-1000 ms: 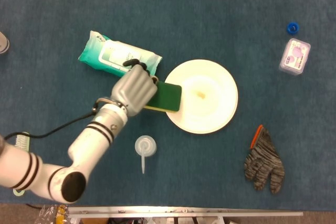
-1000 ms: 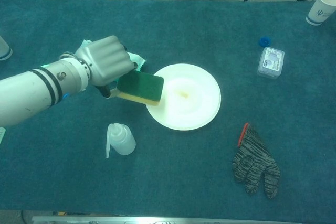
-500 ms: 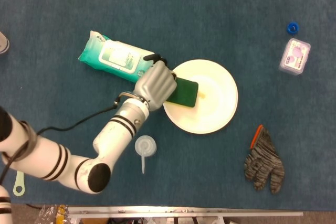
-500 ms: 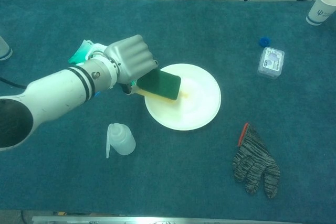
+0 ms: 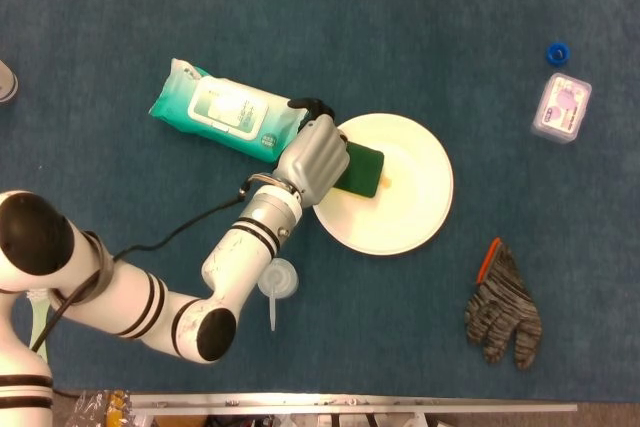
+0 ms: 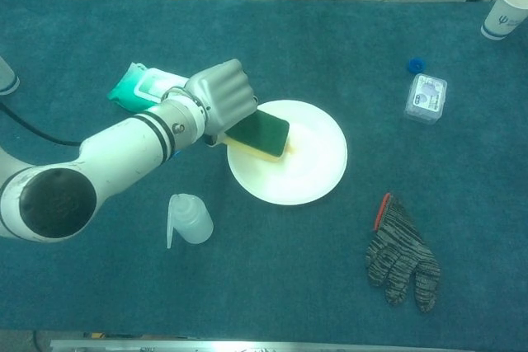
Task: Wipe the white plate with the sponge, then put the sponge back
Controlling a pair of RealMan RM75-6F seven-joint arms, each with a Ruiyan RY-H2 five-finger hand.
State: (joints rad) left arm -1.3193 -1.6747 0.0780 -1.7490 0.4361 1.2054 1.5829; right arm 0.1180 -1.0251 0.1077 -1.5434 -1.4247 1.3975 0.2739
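Over the last second the left hand (image 5: 318,155) has carried the sponge (image 5: 362,169) from just off the plate's (image 5: 415,217) left rim to well inside it, green side up, now over the plate's left half. The arm has stretched out behind the hand, its forearm now passing just above the squeeze bottle (image 5: 276,281).

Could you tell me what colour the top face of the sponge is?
Dark green; the sponge shows it best in the chest view.
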